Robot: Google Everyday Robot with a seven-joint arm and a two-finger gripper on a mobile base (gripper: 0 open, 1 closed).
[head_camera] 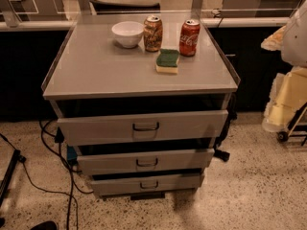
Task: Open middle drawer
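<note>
A grey metal cabinet [96,75] stands in the middle of the camera view with three drawer fronts stacked one above the other. The middle drawer [182,160] is the mid-sized front, with a small dark bar handle [147,163] at its centre. A dark gap shows above its front panel, and its inside is hidden. The tallest front [96,128] is above it and the smallest front [115,185] below it. My gripper is in view. A white rounded part [296,32] of my arm and the gripper's yellowish fingers show at the right edge.
On the cabinet top stand a white bowl [128,33], two drink cans [153,33] [190,37] and a green-and-yellow sponge [168,61]. Black cables [53,143] trail on the floor at the left. A dark counter runs behind.
</note>
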